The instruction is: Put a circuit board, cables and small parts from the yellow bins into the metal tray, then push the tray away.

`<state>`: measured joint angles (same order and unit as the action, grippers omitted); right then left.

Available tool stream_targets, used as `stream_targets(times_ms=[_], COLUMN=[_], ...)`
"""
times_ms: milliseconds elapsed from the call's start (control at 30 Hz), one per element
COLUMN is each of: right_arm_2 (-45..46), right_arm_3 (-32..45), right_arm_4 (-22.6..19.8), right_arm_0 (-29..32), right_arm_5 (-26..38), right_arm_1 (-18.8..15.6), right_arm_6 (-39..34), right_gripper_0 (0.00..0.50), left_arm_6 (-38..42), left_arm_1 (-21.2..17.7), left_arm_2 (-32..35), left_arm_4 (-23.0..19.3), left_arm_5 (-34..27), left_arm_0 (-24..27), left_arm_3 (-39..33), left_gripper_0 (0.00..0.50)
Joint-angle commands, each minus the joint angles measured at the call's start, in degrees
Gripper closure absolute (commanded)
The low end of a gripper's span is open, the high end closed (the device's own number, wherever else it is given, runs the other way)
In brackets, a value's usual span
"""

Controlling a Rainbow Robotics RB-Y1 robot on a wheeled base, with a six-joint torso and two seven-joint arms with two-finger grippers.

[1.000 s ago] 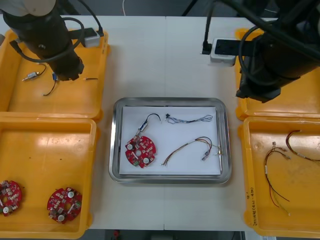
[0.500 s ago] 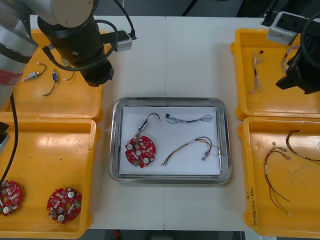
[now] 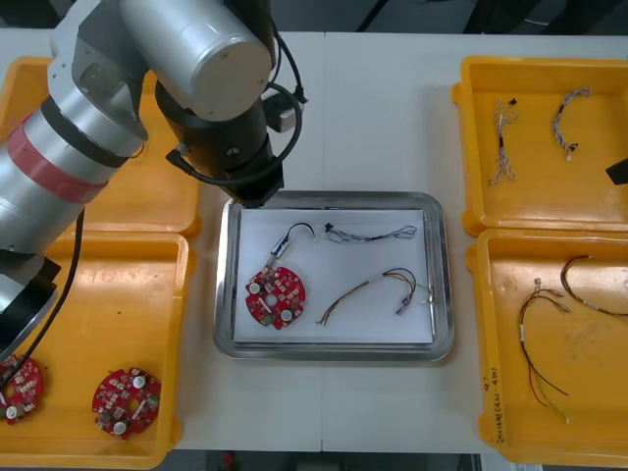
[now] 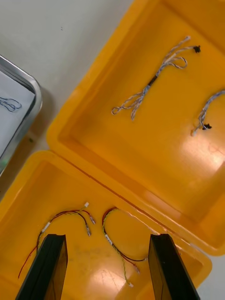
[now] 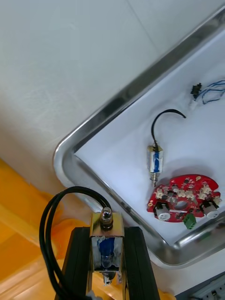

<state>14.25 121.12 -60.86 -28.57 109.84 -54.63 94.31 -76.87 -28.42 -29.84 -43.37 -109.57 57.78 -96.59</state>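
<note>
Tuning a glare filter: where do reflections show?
Right wrist view: hotspots on the farther yellow bin and nearer yellow bin. Left wrist view: the metal tray gleams beyond the left gripper holding a small metal part. Front view: the left arm shines.

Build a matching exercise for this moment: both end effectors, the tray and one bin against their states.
1. left end effector
2. right end effector
3. shiny metal tray
4. far right yellow bin

A. holds two twisted blue and white cables
B. open, above the right-side bins
C. shut on a small metal part with black cable, near the tray
D. holds one round red circuit board

Pairs: 1-C, 2-B, 3-D, 4-A
</note>
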Motion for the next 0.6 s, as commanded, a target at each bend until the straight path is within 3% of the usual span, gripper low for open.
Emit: stream_targets(times_ms=[33, 267, 600], right_arm_2=[4.6, 6.9, 8.4], right_arm_3=[2.3, 3.0, 2.9], right_arm_4=[2.1, 2.3, 3.2], right_arm_0=[5.1, 10.2, 15.5], right_arm_5=[0.2, 0.2, 0.2], right_arm_1=[-2.5, -2.5, -1.4], right_arm_6=[-6.5, -13.0, -19.9], right_gripper_0=[0.0, 0.0, 0.0], left_arm_6=[9.5, 19.7, 21.5], left_arm_1=[2.3, 2.8, 3.6], left_arm_2=[-3.9, -10.9, -13.8], left_arm_4=[0.7, 0.7, -1.1], left_arm_5=[1.7, 7.2, 11.4], left_arm_0=[2.6, 2.5, 2.5], left_arm_3=[-1.9, -1.5, 3.2], left_gripper_0=[0.5, 0.5, 0.5])
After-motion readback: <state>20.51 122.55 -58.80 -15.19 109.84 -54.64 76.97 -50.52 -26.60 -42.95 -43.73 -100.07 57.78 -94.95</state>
